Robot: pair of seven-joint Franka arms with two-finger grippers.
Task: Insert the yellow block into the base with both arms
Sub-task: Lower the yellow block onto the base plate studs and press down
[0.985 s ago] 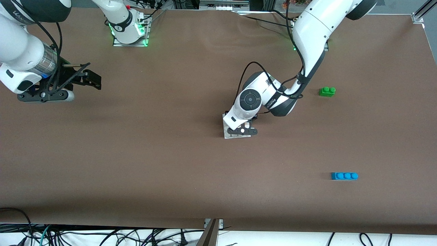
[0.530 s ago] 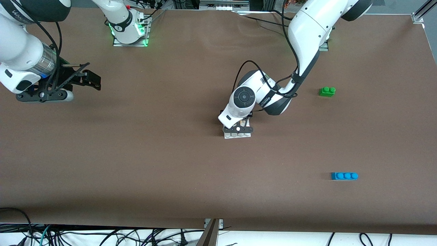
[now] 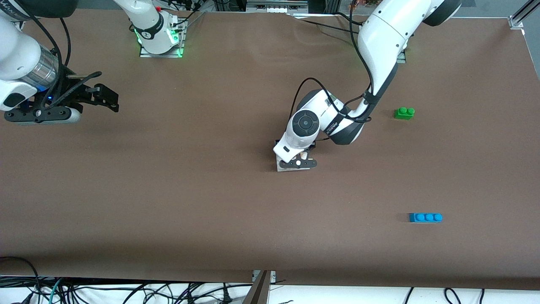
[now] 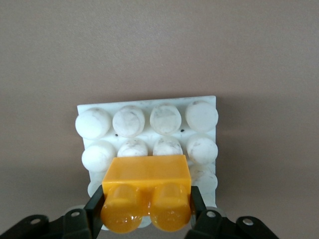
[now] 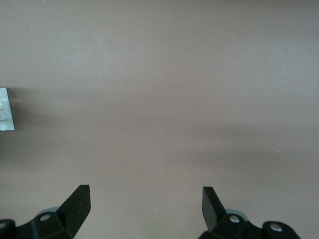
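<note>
1. My left gripper [image 4: 145,211] is gripping the yellow block [image 4: 147,191] between its two fingers, directly over the base [image 4: 204,107].
2. The block is sitting low against the base's studs; I cannot tell whether it is seated.
3. The base [image 3: 282,166] is lying near the table's middle, mostly covered by my left gripper [image 3: 298,162].
4. My right gripper [image 5: 144,201] is waiting with fingers spread wide, holding nothing, above bare table at the right arm's end [image 3: 63,105].
5. A green brick [image 3: 404,112] and a blue brick [image 3: 425,217] are lying toward the left arm's end, the blue one nearer the front camera.
</note>
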